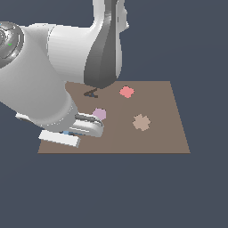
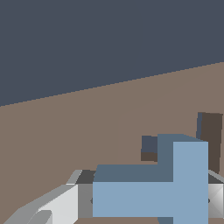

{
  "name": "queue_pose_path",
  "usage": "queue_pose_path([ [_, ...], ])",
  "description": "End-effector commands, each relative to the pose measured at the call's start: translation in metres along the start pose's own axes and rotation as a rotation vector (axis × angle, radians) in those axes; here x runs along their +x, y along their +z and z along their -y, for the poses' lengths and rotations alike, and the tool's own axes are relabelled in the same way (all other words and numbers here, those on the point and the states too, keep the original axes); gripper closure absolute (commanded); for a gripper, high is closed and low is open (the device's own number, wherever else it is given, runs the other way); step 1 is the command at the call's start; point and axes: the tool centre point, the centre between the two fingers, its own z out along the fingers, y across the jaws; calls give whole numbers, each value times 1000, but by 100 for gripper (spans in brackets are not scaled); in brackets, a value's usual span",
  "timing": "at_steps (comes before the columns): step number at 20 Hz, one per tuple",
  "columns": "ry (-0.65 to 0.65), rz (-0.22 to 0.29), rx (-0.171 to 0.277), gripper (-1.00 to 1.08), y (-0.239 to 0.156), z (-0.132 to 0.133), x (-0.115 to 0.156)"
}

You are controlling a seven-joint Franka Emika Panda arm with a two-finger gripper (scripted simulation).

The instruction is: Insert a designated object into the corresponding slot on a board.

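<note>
The light-blue T-shaped block [image 2: 175, 188] sits between my gripper's [image 2: 148, 203] fingers [image 2: 61, 205], held flat just above the brown board [image 2: 87, 131]. Parts of the dark T-shaped slot [image 2: 211, 131] show right behind the block; the block hides the rest. In the exterior view the gripper [image 1: 64, 136] is low at the left end of the board [image 1: 156, 133]. Only a sliver of the blue block [image 1: 66, 132] shows there. The arm hides the slot in that view.
A dark A-shaped cut-out [image 1: 91, 93] lies at the board's far side, partly under the arm. On the board are a pink-red piece [image 1: 127, 91], a lilac pentagon [image 1: 99, 114] close to the gripper, and a tan piece [image 1: 141, 122].
</note>
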Motion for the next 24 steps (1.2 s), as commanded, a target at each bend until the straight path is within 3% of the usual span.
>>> queue_pose_path([
  [1, 25, 0, 1, 108, -1, -13, 7],
  [8, 60, 0, 0, 108, -1, -32, 15],
  [18, 62, 1, 1, 108, 9, -34, 15],
  [19, 62, 1, 1, -92, 9, -34, 15],
  [24, 62, 1, 1, -92, 9, -34, 15],
])
